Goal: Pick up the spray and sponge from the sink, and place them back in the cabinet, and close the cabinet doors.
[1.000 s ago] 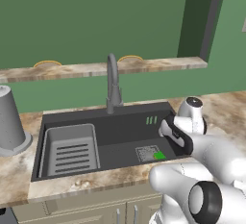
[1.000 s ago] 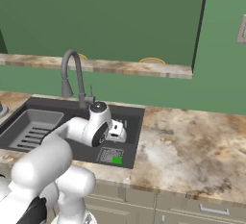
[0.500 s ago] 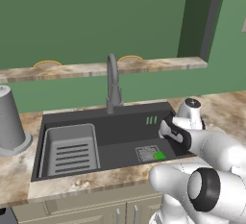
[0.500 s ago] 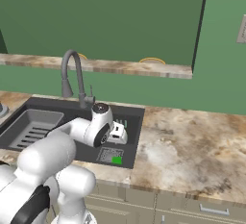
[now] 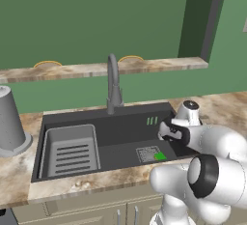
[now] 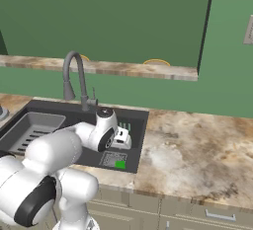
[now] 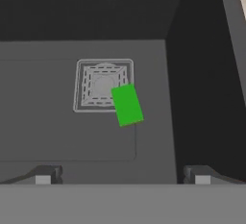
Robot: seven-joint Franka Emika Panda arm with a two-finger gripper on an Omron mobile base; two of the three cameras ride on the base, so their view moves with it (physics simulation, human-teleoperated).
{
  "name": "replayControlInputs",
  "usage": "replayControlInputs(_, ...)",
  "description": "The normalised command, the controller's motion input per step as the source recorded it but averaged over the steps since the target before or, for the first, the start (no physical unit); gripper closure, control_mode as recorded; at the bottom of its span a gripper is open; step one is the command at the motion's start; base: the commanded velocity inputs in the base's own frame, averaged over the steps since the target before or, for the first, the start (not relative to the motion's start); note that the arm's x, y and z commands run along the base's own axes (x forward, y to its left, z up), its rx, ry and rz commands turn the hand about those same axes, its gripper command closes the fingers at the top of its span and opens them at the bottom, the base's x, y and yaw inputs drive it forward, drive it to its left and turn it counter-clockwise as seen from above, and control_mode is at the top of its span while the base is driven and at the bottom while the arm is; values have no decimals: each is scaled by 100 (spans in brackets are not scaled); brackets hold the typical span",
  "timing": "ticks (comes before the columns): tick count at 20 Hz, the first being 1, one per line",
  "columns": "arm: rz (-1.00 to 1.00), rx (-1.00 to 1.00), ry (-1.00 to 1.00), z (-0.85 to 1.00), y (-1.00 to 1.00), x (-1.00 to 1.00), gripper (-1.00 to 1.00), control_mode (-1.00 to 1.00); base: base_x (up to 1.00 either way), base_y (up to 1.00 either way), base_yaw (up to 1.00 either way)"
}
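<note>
Hand view puts the sponge (image 7: 127, 105) flat on the sink (image 7: 57, 136) floor, one corner overlapping the square drain grate (image 7: 98, 84), well ahead of your gripper (image 7: 122, 179). Your fingers (image 7: 43, 177) stand wide apart, holding nothing. Bring the hand forward until the sponge sits midway between the tips, turn the wrist to match its slight slant, then descend straight and close across its narrow width, minding the basin's wall beside it.

No writing, label, brand, number or sign can be read anywhere, neither on the sink (image 5: 58, 119) nor on the counter (image 6: 197, 145) beside it.
</note>
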Motion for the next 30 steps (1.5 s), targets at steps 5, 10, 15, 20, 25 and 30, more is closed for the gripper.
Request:
replayControlInputs(5, 0, 0, 1, -13, 0, 15, -100, -100, 0, 0, 0)
replayControlInputs(10, 0, 0, 1, -14, 0, 14, -100, -100, 0, 0, 0)
replayControlInputs(15, 0, 0, 1, -16, 0, 14, -100, -100, 0, 0, 0)
replayControlInputs(20, 0, 0, 2, -17, 0, 15, -100, -100, 0, 0, 0)
replayControlInputs(25, 0, 0, 1, -11, 0, 12, -100, -100, 0, 0, 0)
replayControlInputs(30, 0, 0, 0, -15, 0, 10, -100, -100, 0, 0, 0)
